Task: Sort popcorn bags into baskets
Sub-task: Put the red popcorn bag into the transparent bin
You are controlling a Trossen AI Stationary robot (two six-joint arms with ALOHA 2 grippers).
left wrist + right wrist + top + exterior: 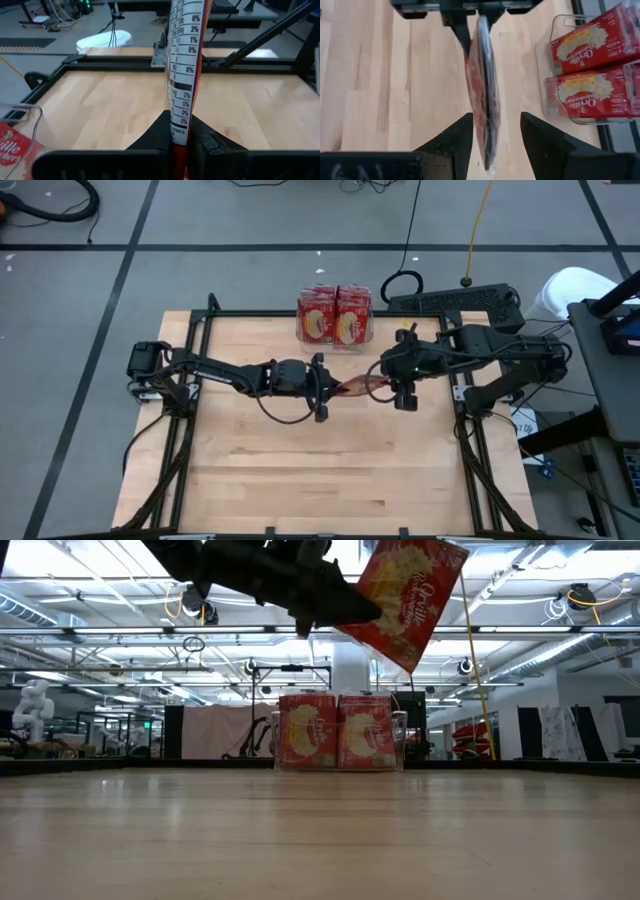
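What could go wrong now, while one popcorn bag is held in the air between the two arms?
1. The left pincer grips the popcorn bag only at one end; the bag hangs tilted and might slip.
2. The right pincer is open around the bag; a release before it shuts would drop the bag.
3. The basket looks full of standing bags, so adding another may be difficult.

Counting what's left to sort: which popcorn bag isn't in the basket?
The popcorn bag held in the air over the table centre, clamped in the left hand, with the right hand open around its other end. The others stand in the clear basket.

Bright, even (overhead strips), soft shadows
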